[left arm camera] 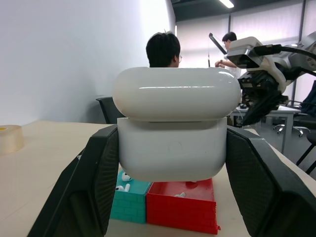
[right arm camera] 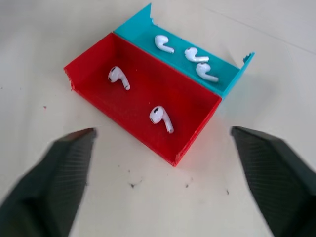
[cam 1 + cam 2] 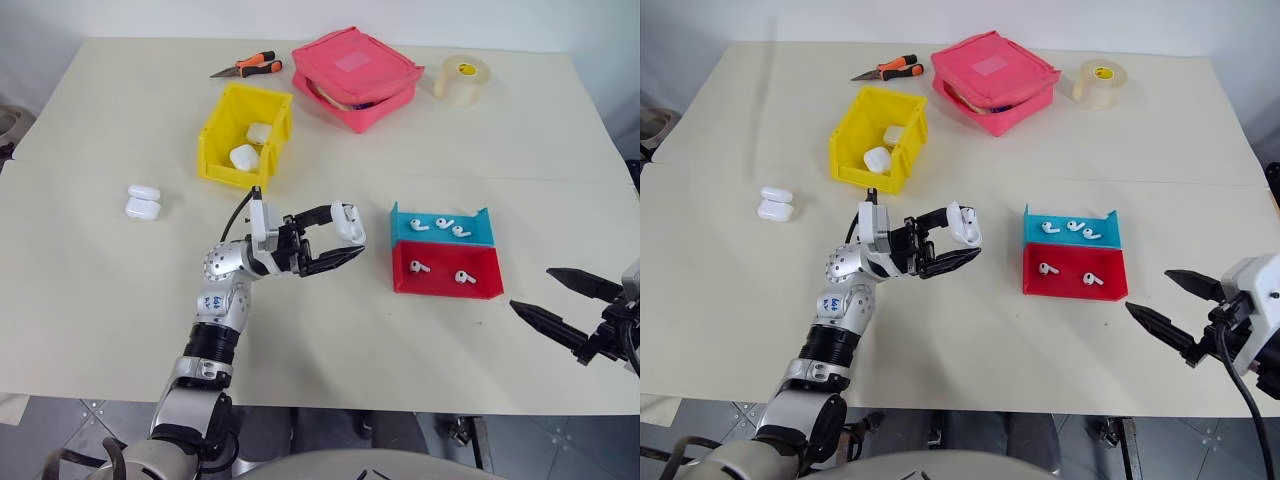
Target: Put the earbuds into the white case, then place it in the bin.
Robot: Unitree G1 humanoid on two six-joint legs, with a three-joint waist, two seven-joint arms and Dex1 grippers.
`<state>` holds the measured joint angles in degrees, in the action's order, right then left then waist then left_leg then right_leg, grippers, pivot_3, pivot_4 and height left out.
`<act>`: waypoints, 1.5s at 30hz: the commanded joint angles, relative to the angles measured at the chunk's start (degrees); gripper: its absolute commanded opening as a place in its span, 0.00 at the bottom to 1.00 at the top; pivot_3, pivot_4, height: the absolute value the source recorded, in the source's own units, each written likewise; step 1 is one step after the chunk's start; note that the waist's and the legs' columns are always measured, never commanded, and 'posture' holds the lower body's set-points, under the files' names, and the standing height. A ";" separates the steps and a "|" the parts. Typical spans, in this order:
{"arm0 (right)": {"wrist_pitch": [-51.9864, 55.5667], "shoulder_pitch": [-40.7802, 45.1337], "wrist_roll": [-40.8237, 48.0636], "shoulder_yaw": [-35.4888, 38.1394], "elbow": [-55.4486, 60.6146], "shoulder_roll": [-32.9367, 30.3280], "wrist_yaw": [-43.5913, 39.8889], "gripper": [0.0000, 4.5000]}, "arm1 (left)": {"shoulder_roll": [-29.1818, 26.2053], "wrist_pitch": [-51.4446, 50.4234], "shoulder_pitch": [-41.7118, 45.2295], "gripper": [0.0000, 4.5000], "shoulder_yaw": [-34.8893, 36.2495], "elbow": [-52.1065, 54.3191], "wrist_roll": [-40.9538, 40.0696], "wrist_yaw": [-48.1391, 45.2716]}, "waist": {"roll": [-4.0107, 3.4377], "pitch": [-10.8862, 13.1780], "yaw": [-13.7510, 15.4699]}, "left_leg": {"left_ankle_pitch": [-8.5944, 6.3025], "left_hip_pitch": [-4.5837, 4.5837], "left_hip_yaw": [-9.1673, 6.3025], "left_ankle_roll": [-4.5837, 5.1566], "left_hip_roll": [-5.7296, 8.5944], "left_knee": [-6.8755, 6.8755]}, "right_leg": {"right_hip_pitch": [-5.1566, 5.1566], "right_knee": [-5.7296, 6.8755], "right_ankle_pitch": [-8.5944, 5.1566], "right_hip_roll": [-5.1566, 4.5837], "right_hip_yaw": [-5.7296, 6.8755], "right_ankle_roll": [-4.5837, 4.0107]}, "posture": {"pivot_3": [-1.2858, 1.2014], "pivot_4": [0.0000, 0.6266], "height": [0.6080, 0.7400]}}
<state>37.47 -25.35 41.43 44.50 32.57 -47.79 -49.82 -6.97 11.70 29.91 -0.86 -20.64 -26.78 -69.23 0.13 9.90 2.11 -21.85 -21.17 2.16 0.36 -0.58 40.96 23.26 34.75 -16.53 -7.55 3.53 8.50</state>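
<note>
The white case (image 3: 349, 222), lid open, is pinched between the two fingers of the left hand (image 3: 335, 240) above the desk (image 3: 120, 290), between the yellow bin (image 3: 215, 140) and the blue tray (image 3: 402, 228). Earbuds (image 2: 161, 115) lie in the blue tray and the red tray (image 3: 400, 280). The right hand (image 3: 565, 303) hangs spread, empty, near the trays.

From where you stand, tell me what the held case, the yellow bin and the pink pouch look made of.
White case: glossy hard plastic, with a sharp light streak on its lid.
Yellow bin: rigid moulded plastic, with thin, even walls.
Pink pouch: probably fabric, matte, soft edges with a zip line.
</note>
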 commanded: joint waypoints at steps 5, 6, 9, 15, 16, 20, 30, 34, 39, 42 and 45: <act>-0.99 5.22 0.12 0.51 -1.03 -2.67 0.14 0.99 | -0.63 0.97 -0.94 0.62 0.52 4.08 -0.21 1.94 | 0.00 0.00 -0.13 | 0.00 0.01 0.00 0.00 0.00 0.00 | 0.00 0.00 0.00 0.00 -0.01 0.00 | 0.52 0.24 1.00; -0.61 7.40 0.20 -0.97 -1.69 -3.52 0.65 0.99 | -0.73 1.03 -1.31 0.62 0.57 4.67 -0.14 2.35 | 0.00 0.00 -0.30 | 0.00 0.00 0.00 0.00 -0.01 0.00 | 0.00 0.00 0.00 0.00 -0.01 0.00 | 0.52 0.24 1.00; 0.03 12.88 -0.22 -5.55 -3.13 -5.78 1.01 0.99 | -1.09 1.14 -2.37 0.62 0.72 6.19 0.04 3.50 | 0.00 0.00 -0.59 | 0.00 0.02 -0.03 -0.01 -0.05 -0.01 | 0.00 0.01 0.00 0.03 0.02 0.00 | 0.52 0.24 1.00; 5.72 27.95 -3.49 -21.09 -9.14 -13.25 2.05 0.99 | -1.74 0.87 -5.46 0.62 0.39 10.59 0.23 5.98 | -0.03 0.01 -0.67 | 0.00 0.01 -0.03 -0.01 -0.03 0.02 | 0.00 0.01 0.00 -0.01 0.01 -0.01 | 0.52 0.24 1.00; 6.64 30.93 -4.53 -24.33 -10.59 -14.63 1.64 0.99 | -1.81 0.89 -5.86 0.62 0.29 11.18 0.26 6.37 | -0.04 0.00 -0.71 | 0.01 0.00 -0.03 -0.01 -0.02 0.02 | 0.00 0.00 0.00 -0.02 0.01 -0.01 | 0.52 0.24 1.00; 8.33 45.62 -12.56 -39.49 -19.89 -18.00 -1.32 0.99 | -1.59 1.04 -8.07 0.62 -0.30 13.86 0.51 8.37 | -0.04 0.01 -0.26 | 0.00 -0.08 -0.14 -0.01 -0.03 0.03 | -0.01 -0.05 -0.01 -0.02 0.13 -0.01 | 0.52 0.24 1.00; 7.67 65.14 -23.46 -55.35 -32.99 -14.77 -9.31 0.56 | -0.82 1.32 -10.32 0.62 -1.96 16.71 0.85 10.96 | -0.13 0.02 -0.75 | 0.00 -0.14 0.00 0.00 0.00 0.04 | 0.09 -0.09 0.02 -0.08 0.06 0.04 | 0.52 0.24 1.00; 9.70 67.86 -25.76 -57.83 -34.82 -13.09 -10.02 0.56 | -0.80 1.52 -9.81 0.62 -2.03 16.03 0.78 11.06 | -0.13 0.02 -0.82 | 0.00 -0.14 0.00 0.00 -0.02 0.03 | 0.10 -0.09 0.03 -0.07 0.07 0.04 | 0.52 0.24 1.00; 8.22 72.72 -31.35 -62.10 -40.52 -9.22 -9.73 0.56 | -0.91 1.82 -8.72 0.62 -1.94 14.39 0.87 10.92 | -0.14 0.01 -0.95 | 0.00 -0.13 0.01 -0.01 -0.02 0.03 | 0.11 -0.07 0.03 -0.06 0.07 0.04 | 0.52 0.24 1.00; 6.51 75.43 -34.99 -64.95 -44.45 -7.72 -11.31 0.56 | -0.76 1.98 -8.24 0.62 -2.10 13.92 0.88 11.00 | -0.14 0.01 -0.86 | 0.00 -0.14 0.01 -0.01 -0.02 0.03 | 0.12 -0.07 0.02 -0.06 0.08 0.04 | 0.52 0.24 1.00; 5.18 77.54 -37.73 -67.12 -47.60 -6.69 -13.15 0.56 | -0.61 2.12 -7.94 0.62 -2.22 13.59 0.87 10.90 | -0.14 0.01 -0.90 | 0.00 -0.16 0.03 -0.01 0.01 0.02 | 0.12 -0.11 0.03 -0.08 0.08 0.04 | 0.52 0.24 1.00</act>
<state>43.75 50.63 5.54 -22.59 -14.20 -54.22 -61.78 -7.87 12.81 21.27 -2.86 -7.65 -25.89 -58.34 -0.01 9.91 1.21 -21.85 -21.33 2.18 0.35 -0.57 40.99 23.38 34.64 -16.50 -7.62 3.61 8.55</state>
